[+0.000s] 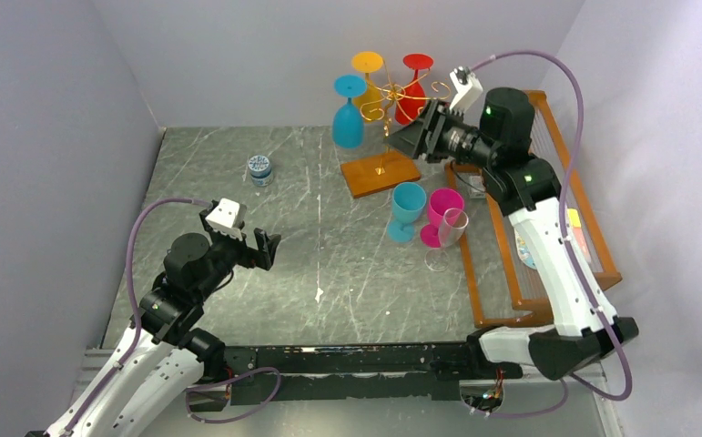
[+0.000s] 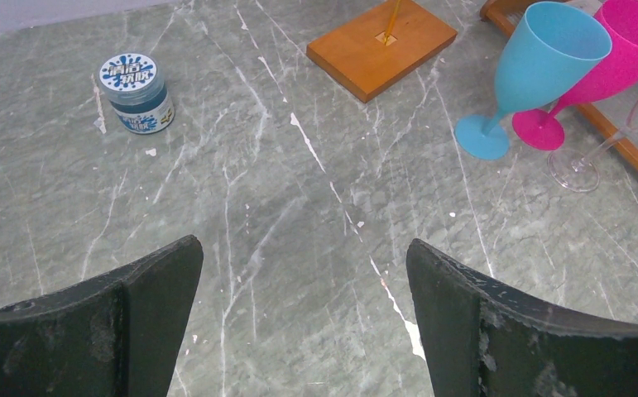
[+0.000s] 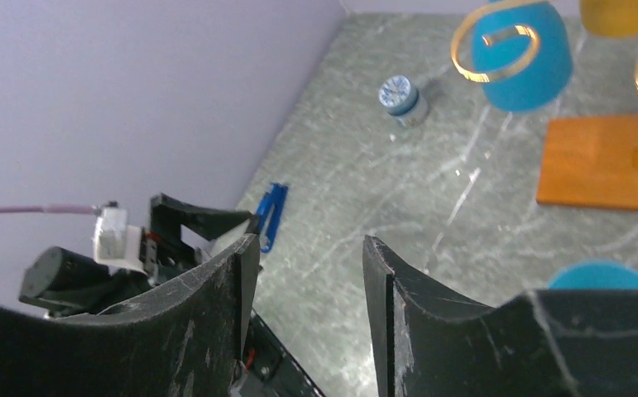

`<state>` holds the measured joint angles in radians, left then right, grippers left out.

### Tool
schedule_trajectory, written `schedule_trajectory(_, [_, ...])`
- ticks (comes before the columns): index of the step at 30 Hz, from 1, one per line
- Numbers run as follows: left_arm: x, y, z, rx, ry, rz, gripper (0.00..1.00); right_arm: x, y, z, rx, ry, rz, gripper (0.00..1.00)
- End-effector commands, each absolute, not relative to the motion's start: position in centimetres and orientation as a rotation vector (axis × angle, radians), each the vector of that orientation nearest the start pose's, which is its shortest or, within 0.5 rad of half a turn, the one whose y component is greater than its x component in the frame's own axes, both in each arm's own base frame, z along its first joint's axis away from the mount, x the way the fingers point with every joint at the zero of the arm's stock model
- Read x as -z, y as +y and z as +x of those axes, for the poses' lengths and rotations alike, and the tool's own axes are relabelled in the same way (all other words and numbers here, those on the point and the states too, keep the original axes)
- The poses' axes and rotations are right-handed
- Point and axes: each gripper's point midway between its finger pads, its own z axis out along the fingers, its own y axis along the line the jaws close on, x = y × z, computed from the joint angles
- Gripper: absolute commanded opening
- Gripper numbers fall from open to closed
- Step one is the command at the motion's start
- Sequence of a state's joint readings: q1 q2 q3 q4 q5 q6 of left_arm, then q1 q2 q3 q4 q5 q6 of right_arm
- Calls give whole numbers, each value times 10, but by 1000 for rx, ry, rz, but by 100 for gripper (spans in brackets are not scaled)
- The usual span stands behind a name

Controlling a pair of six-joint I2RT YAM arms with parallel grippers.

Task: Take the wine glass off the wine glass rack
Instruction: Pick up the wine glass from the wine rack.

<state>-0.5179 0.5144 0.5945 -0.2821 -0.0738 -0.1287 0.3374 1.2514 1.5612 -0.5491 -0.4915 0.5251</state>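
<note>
The left gripper (image 1: 268, 250) hovers over the gray table (image 1: 329, 273), jaws spread wide and empty. Beyond it, a blue glass (image 1: 406, 209), a pink glass (image 1: 440, 214) and a clear glass (image 1: 452, 232) stand together. Farther back, the right gripper (image 1: 408, 132), jaws parted around nothing, is just beside the red wine glass (image 1: 412, 96), which hangs upside down on the gold rack (image 1: 391, 94) alongside a yellow glass (image 1: 368, 64) and a second blue one.

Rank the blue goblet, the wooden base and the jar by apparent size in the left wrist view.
1. Blue goblet and wooden base, too alike to rank; the goblet stands nearer.
2. Jar, clearly smallest.
</note>
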Motion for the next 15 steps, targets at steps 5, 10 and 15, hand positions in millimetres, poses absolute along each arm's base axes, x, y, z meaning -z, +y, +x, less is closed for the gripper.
schedule_trajectory(5, [-242, -124, 237, 401, 1756, 276, 97, -440, 259, 338, -1018, 1856, -220, 54])
schedule_trajectory(10, [-241, -123, 237, 394, 1760, 274, 97, -448, 279, 377, -890, 1832, -144, 54])
schedule_trajectory(15, [-241, -121, 238, 385, 1766, 267, 97, -429, 275, 427, -727, 1838, -8, 56])
